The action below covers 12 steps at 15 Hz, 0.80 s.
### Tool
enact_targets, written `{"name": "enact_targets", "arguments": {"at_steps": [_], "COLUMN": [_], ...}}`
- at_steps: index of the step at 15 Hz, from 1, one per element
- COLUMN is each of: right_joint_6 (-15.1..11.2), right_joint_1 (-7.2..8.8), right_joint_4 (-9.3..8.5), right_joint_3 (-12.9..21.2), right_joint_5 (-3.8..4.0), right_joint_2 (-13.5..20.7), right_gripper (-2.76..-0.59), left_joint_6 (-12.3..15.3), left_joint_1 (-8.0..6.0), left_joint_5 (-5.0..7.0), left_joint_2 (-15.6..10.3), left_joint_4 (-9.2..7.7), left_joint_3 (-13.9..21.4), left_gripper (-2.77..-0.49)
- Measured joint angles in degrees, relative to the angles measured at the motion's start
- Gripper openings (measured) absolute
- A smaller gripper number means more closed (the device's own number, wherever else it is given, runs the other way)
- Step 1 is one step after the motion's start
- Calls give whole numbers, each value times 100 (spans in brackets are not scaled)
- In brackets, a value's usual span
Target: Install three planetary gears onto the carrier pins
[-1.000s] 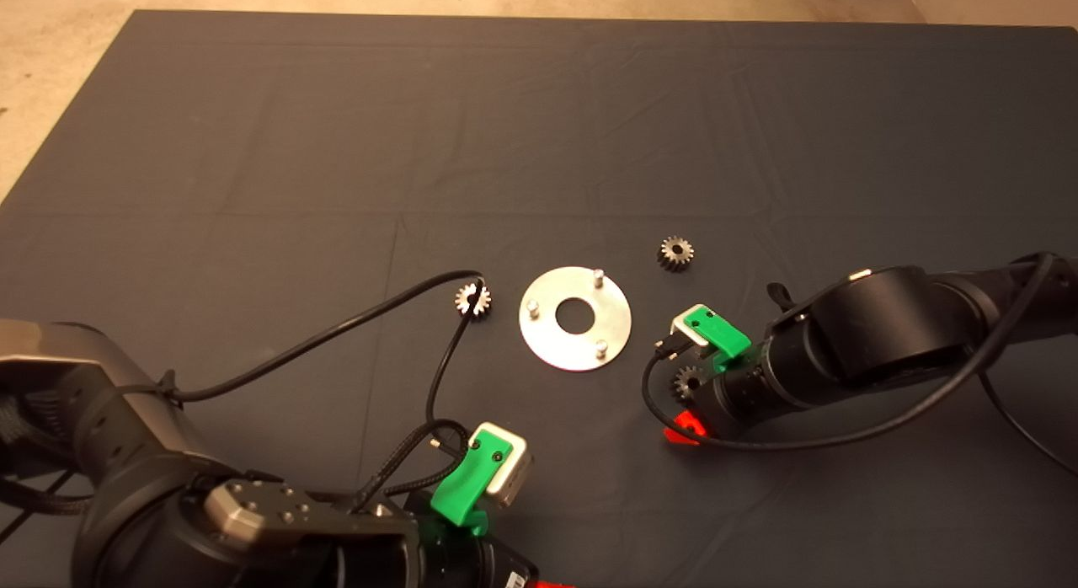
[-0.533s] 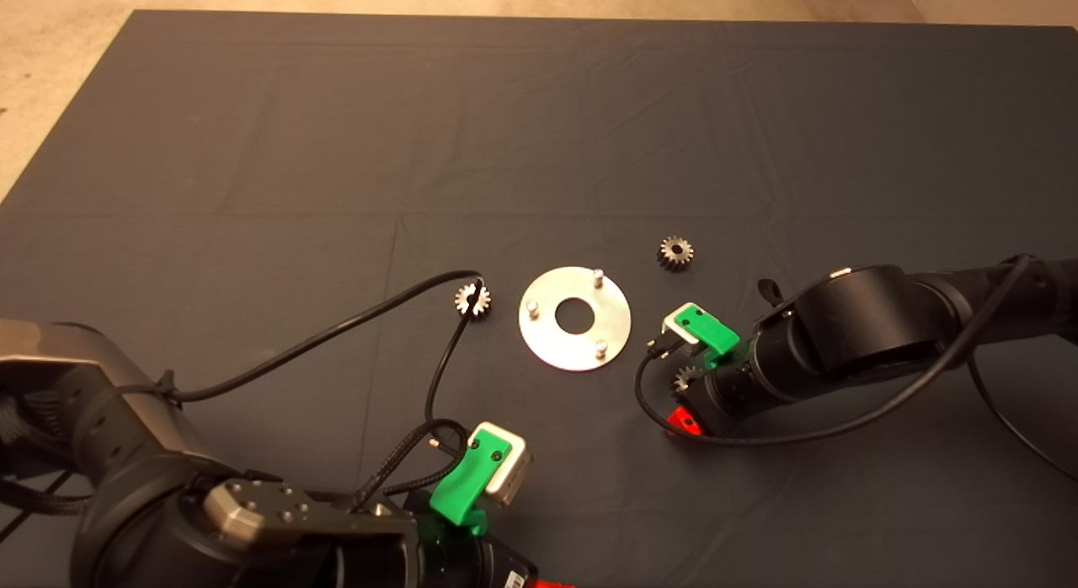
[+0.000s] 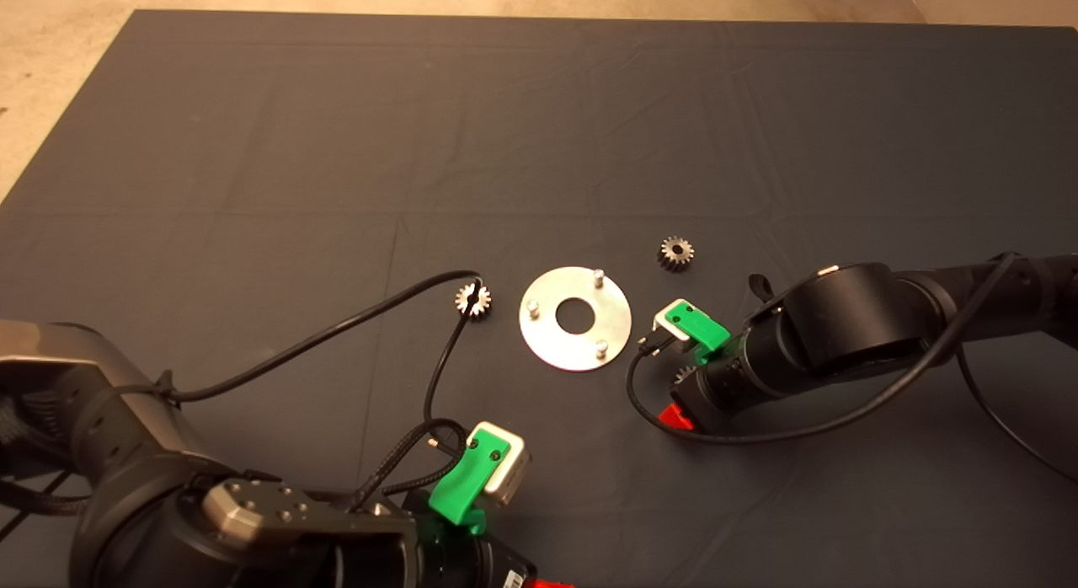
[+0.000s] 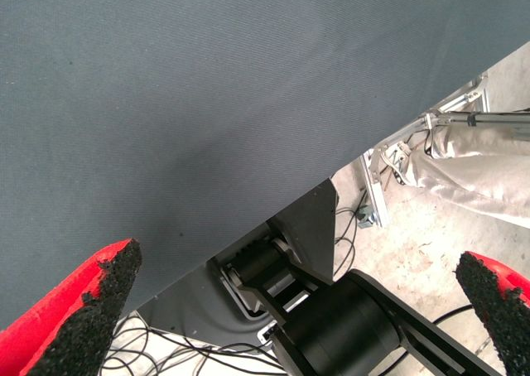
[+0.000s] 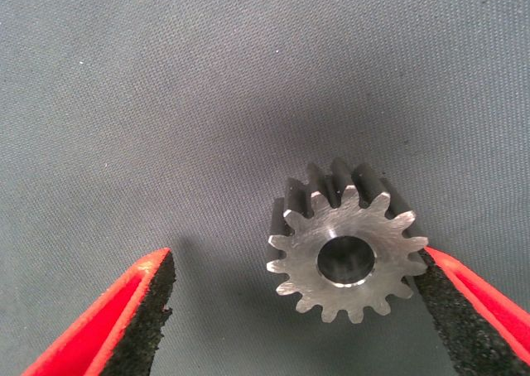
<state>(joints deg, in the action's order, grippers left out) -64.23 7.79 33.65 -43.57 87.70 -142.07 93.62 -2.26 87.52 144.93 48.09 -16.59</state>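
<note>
Head view: a shiny round disc (image 3: 575, 318) with a hole in the middle lies flat on the dark mat (image 3: 539, 133). Three short carrier pins (image 3: 597, 277) stand up from it, and all three are bare. One gear (image 3: 675, 253) lies on the mat up and to the right of the disc, near it. A second gear (image 3: 472, 300) lies just left of the disc, with a black cable (image 3: 320, 339) running across it. The third gear (image 3: 684, 375) lies just off the disc's lower right, mostly hidden under the right hand (image 3: 679, 403), which comes in from the right edge and is low over the mat. The left hand (image 3: 539, 583) waits at the bottom edge, left of the middle.

Left wrist view: the left hand's red fingers (image 4: 70, 310) are spread wide apart and hold nothing. Between them are the mat's edge and the floor with wires.

Right wrist view: the right hand's fingers (image 5: 137, 314) are open. The third gear lies flat on the mat between them, right up against one pad and well apart from the other.
</note>
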Motion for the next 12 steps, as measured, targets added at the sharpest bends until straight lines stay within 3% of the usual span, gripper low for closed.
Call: {"name": "enact_targets", "arguments": {"at_steps": [2,12], "right_joint_6": [37,169], "right_joint_1": [0,0], "right_joint_4": [4,139], "right_joint_3": [-1,-11], "right_joint_5": [0,33], "right_joint_2": [0,0], "right_gripper": [-141,-169], "left_joint_6": [0,0], "left_joint_1": [0,0], "left_joint_5": [-1,-1], "left_joint_2": [0,0], "left_joint_4": [0,0], "left_joint_3": [0,0], "left_gripper": [-51,-51]}}
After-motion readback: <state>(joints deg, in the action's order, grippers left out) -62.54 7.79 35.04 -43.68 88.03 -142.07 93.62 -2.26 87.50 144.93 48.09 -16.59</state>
